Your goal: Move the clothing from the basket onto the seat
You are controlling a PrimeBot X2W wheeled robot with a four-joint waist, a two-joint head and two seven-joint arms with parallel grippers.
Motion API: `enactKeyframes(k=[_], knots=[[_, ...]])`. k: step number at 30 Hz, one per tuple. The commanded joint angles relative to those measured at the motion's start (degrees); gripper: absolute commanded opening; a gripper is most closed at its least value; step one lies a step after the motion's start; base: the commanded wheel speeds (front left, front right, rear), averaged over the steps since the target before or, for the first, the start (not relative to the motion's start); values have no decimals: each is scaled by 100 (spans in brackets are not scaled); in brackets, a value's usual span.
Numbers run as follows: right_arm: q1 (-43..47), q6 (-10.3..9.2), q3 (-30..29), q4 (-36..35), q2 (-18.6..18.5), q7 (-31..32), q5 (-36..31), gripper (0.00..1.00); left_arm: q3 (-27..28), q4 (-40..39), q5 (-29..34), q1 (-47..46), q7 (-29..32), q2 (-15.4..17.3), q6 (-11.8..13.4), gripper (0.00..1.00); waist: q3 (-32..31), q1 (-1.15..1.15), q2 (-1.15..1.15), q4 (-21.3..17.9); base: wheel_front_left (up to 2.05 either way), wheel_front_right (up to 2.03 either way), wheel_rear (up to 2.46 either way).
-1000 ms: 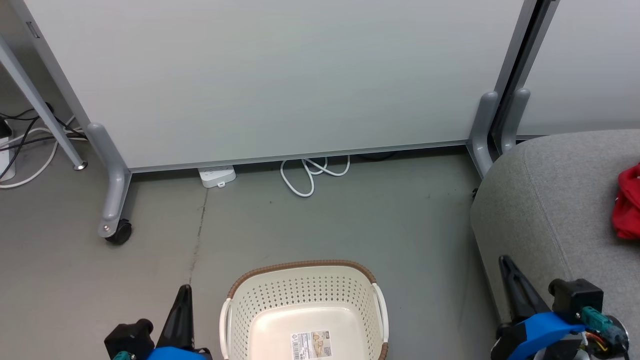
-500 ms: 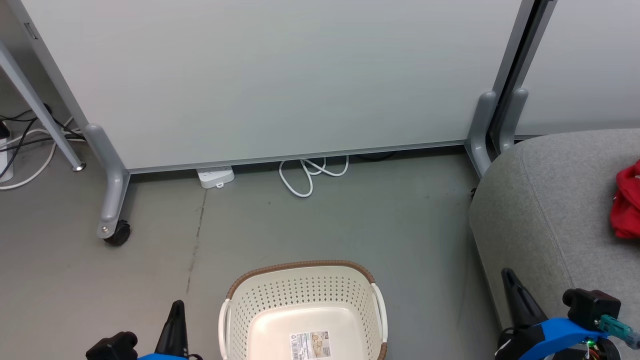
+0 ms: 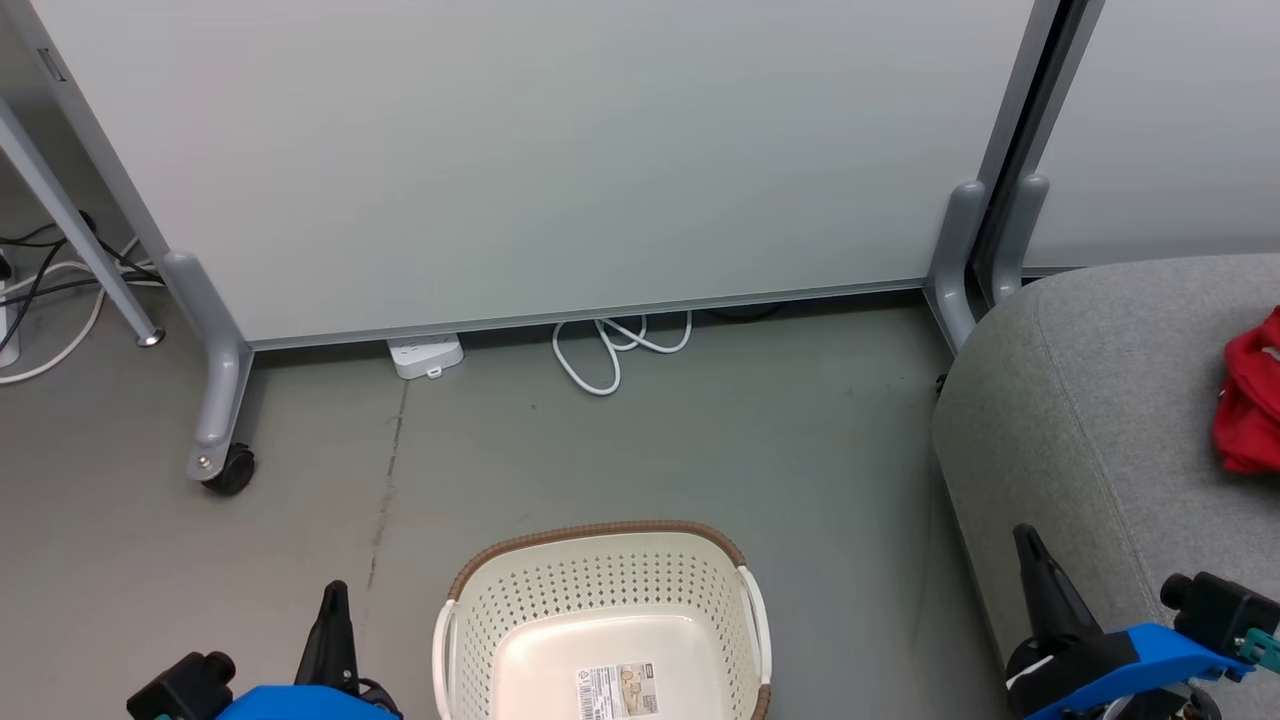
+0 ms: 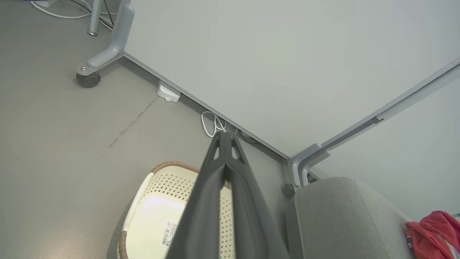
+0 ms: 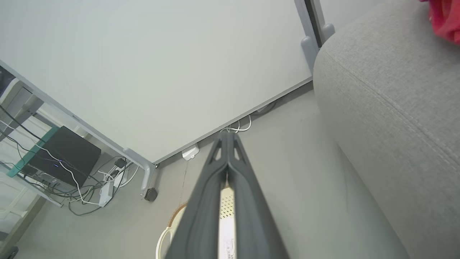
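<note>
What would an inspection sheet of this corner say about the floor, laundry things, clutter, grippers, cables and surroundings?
Surface: grey floor, one thin crack.
Job's things: basket shows only a label inside; red clothing lies on the seat.
Clutter: nothing seen.
Grippers: left gripper and right gripper both shut, holding nothing.
Cables: white cable looped beside a power strip; more cables far left.
Surroundings: pale wheeled partition behind.
</note>
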Motion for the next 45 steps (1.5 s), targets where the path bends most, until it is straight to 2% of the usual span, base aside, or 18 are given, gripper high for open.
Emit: enactKeyframes(k=[1, 21, 45], knots=[[-153, 1, -21, -96, -30, 23, 171, 0, 52, -114, -142, -190, 25, 8, -4, 0, 0, 0, 0, -2, 0, 0, 0], [-265, 2, -84, -128, -44, 233, 1805, 0, 244, -354, -1531, -317, 426, 2, -7, 0, -4, 0, 0, -67, 0, 0, 0], [-353, 2, -144, -154, -58, 438, 3383, 0, 432, -589, -2878, -438, 820, -4, -10, 0, -9, -1, 0, -145, 0, 0, 0]])
